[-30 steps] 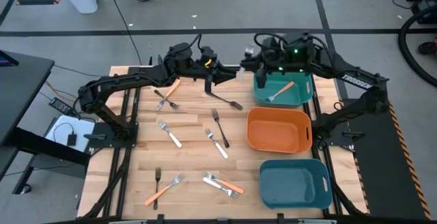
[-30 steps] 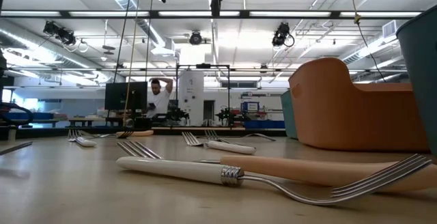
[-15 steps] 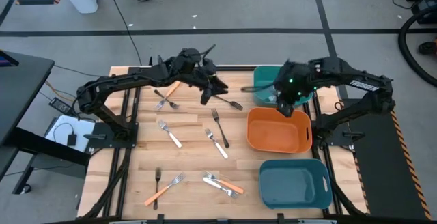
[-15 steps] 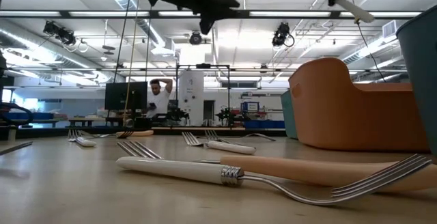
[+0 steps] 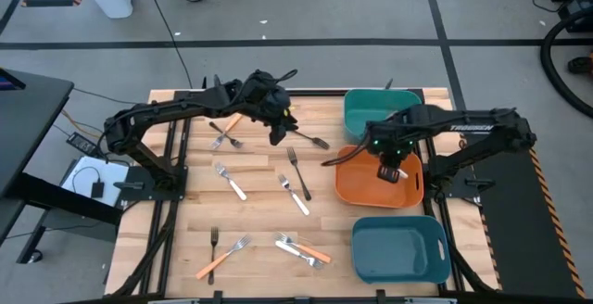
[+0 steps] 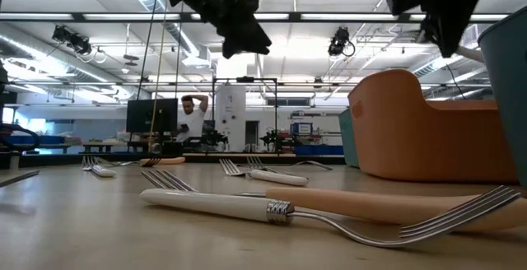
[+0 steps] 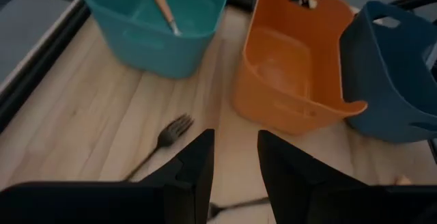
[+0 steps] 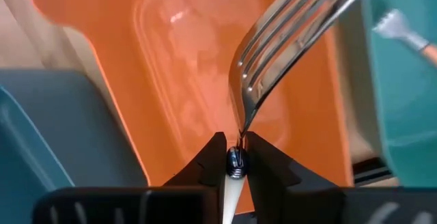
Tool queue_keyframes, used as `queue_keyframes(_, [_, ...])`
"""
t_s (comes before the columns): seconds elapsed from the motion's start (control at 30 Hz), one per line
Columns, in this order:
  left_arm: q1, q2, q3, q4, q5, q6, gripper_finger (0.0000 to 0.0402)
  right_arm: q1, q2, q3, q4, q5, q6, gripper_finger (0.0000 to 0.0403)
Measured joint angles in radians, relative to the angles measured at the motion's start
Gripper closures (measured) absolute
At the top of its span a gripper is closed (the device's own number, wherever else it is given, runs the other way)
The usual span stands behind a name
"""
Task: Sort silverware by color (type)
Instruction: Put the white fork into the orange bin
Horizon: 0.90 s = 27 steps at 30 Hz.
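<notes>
My right gripper (image 5: 388, 167) hangs over the orange bin (image 5: 357, 185), shut on a white-handled fork (image 8: 287, 26). The fork's tines (image 5: 329, 160) stop short of the bin's left wall. My left gripper (image 5: 277, 130) hovers open above the table's far middle, close to a dark grey fork (image 7: 164, 137) lying flat on the wood. An orange-handled fork (image 7: 164, 8) lies in the far teal bin (image 7: 136, 33). Other forks lie flat: white-handled (image 5: 232, 182), (image 5: 295, 196), dark (image 5: 298, 170), (image 5: 222, 135), orange-handled (image 5: 235, 119), (image 5: 215, 264). My right gripper pinches the white-handled fork between its two fingers at the metal collar (image 8: 234, 161), where the handle meets the neck. The fork lies across the fingers. Its tines (image 8: 273, 53) stick out to one side of the fingers and the white handle (image 8: 231, 198) to the other. It is lifted clear over the orange bin.
A darker teal bin (image 5: 400, 248) stands nearest, beside the orange one on the table's right. A white-handled fork (image 6: 222, 204) and an orange-handled fork (image 6: 387, 208) lie crossed at the near edge. Bare wood shows between the scattered forks on the left half.
My right gripper has swung from beside the left gripper at the far edge toward the near edge, past the far teal bin to above the orange bin. It has carried the white-handled fork along. My left gripper has moved slightly nearer and lower and has tipped downward.
</notes>
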Motion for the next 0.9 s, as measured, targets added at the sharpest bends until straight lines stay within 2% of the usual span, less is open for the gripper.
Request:
queue_keyframes(0.23, [0.0, 0.0, 0.0, -0.055, -0.002, -0.033, 0.0281, 0.0, 0.0, -0.07, 0.042, -0.006, -0.054, 0.0338])
queue_keyframes(0.63, [-0.022, 0.0, 0.0, -0.114, -0.002, -0.07, 0.0281, 0.0, 0.0, -0.079, 0.104, 0.026, -0.09, 0.0309])
queue_keyframes(0.8, [-0.043, 0.0, 0.0, -0.142, -0.034, -0.071, 0.0281, 0.0, 0.0, -0.079, 0.11, 0.115, -0.09, 0.0293])
queue_keyframes(0.9, [-0.058, 0.0, 0.0, -0.167, -0.04, -0.076, 0.0281, -0.001, 0.0, -0.079, 0.123, 0.128, -0.09, 0.0291])
